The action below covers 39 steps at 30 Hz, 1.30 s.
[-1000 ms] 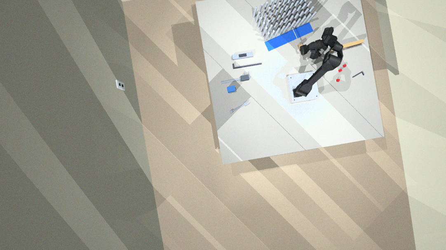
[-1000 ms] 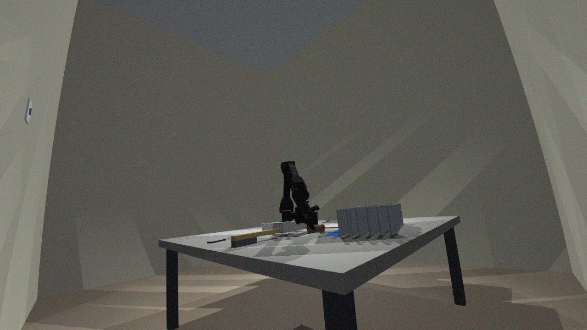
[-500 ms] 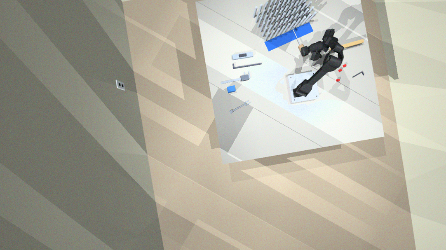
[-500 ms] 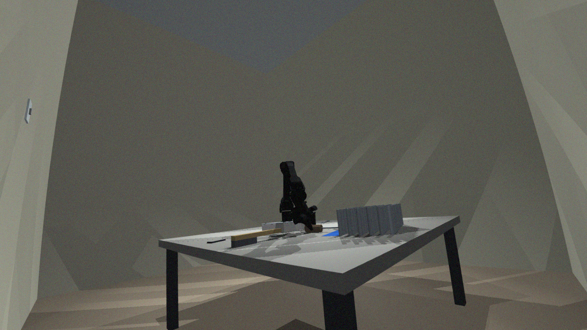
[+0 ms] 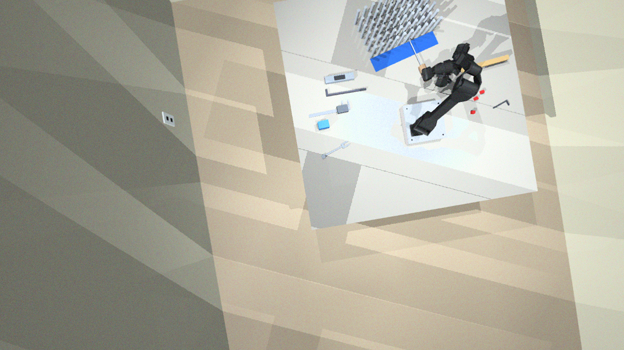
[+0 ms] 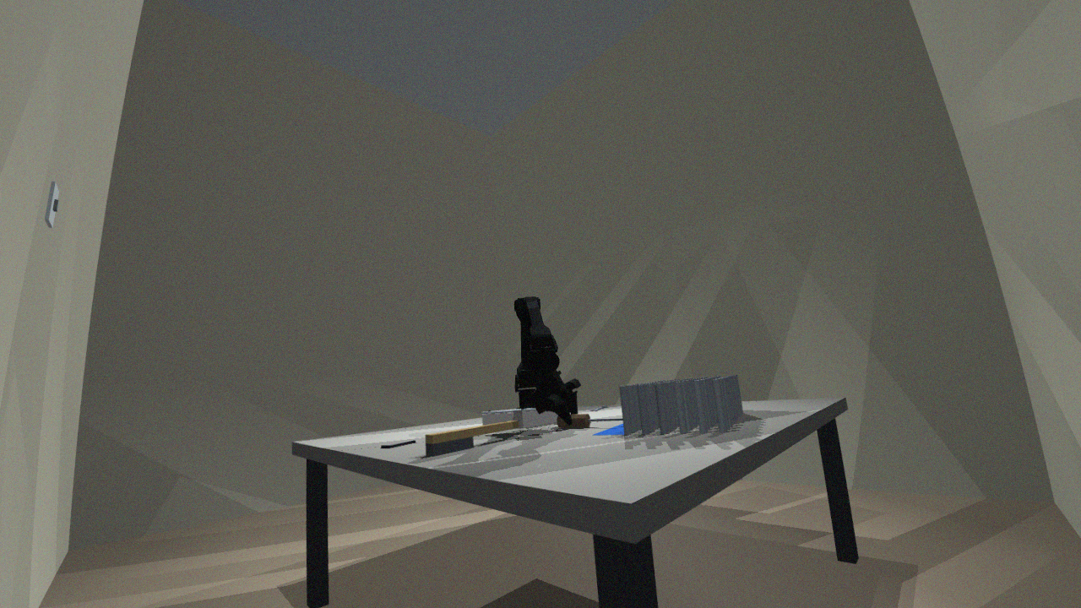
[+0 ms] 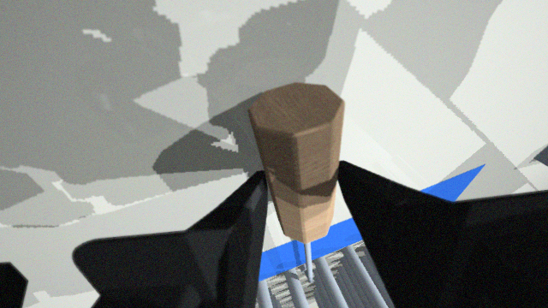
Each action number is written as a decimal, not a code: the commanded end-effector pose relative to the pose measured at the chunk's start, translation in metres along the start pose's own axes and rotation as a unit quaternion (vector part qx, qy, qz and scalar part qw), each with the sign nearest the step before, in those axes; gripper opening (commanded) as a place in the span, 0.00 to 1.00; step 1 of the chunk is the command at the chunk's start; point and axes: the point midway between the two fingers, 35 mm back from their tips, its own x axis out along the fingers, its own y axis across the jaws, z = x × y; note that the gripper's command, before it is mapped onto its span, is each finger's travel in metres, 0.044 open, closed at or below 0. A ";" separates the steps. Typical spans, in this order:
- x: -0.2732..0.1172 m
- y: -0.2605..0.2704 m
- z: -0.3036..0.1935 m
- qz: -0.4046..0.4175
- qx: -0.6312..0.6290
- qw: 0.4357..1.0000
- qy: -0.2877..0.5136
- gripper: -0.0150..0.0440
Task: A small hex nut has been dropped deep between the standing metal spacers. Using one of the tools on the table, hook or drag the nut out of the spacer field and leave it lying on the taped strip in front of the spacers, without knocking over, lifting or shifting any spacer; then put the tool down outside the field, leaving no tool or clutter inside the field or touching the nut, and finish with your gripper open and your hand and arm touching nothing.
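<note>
My gripper (image 5: 424, 72) (image 6: 568, 420) (image 7: 300, 173) is shut on the wooden handle (image 7: 295, 150) (image 6: 581, 420) of a thin metal tool, low over the table in front of the field. The tool's shaft (image 5: 416, 51) (image 7: 307, 254) points across the blue taped strip (image 5: 384, 63) (image 6: 609, 431) (image 7: 454, 185). Its far end shows among the front spacers in the wrist view; its exact depth and any hook are unclear. The metal spacers (image 5: 398, 19) (image 6: 680, 404) (image 7: 327, 280) stand upright in dense rows. I cannot make out the hex nut in any view.
A yellow-topped bar (image 5: 495, 61) (image 6: 453, 435), red bits (image 5: 482, 92) and a hex key (image 5: 506, 101) lie right of the arm. Left lie a grey device (image 5: 339, 77), a dark bar (image 5: 347, 92), a grey-headed tool (image 5: 343, 108), a blue block (image 5: 323, 124) and a wrench (image 5: 335, 150).
</note>
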 end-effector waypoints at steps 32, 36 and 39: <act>-0.013 -0.002 0.019 0.000 0.001 1.000 -0.001 0.25; -0.017 -0.003 0.017 0.000 0.001 1.000 -0.001 0.25; -0.019 -0.003 0.015 0.000 0.000 1.000 -0.001 0.25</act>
